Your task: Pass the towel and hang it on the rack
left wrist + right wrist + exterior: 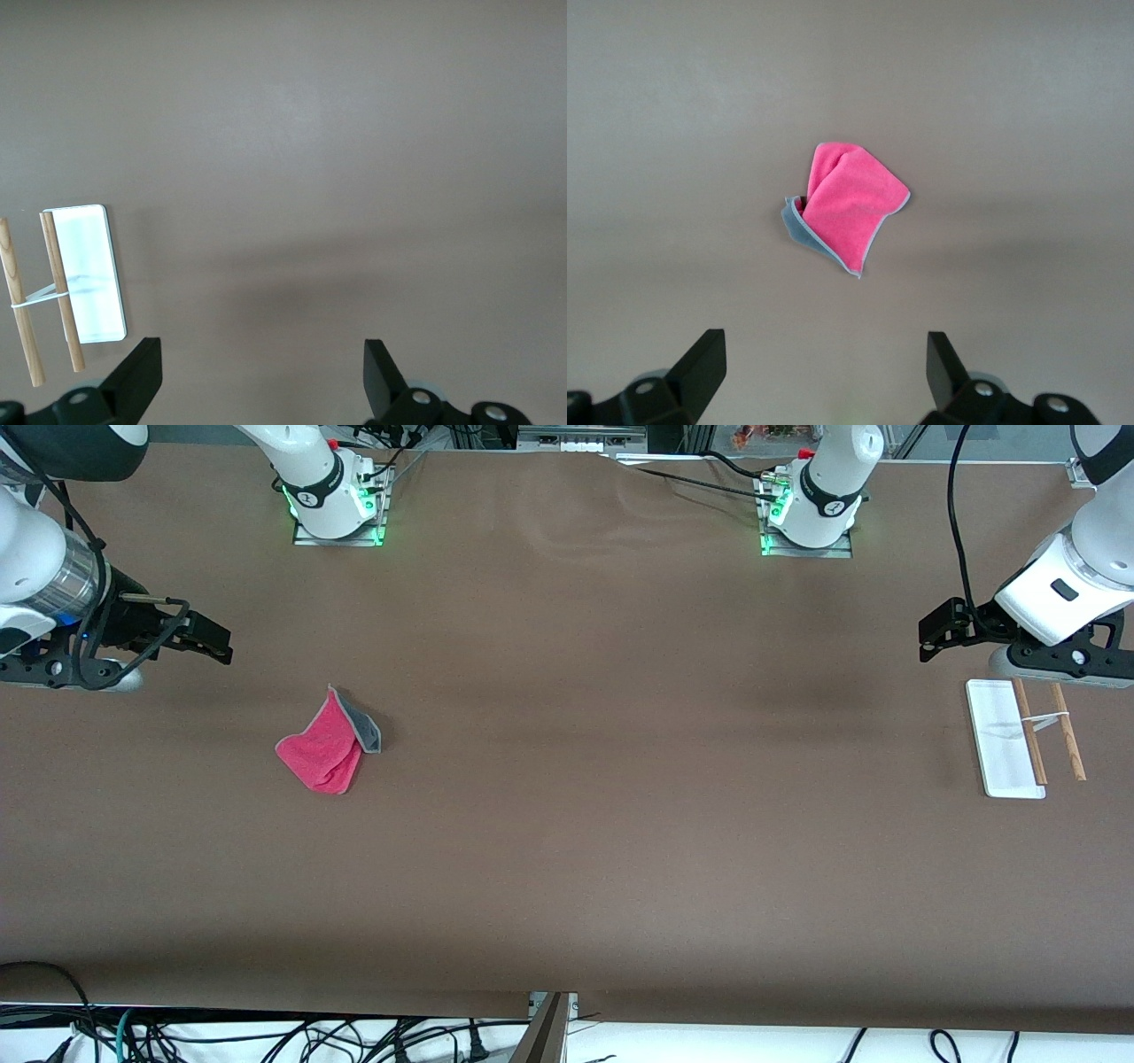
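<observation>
Both grippers are spread wide with nothing in them: the right gripper (213,640) hangs over the table's edge at its arm's end, the left gripper (932,638) by the rack (1005,744) at the other. The towel (326,746) lies crumpled, pink side up, toward the right arm's end.

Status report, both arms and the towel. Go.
Right gripper open, up over the table at its end, empty. Left gripper open, up by the rack, empty. Towel crumpled on the table, untouched. Nothing lies between towel and rack.
</observation>
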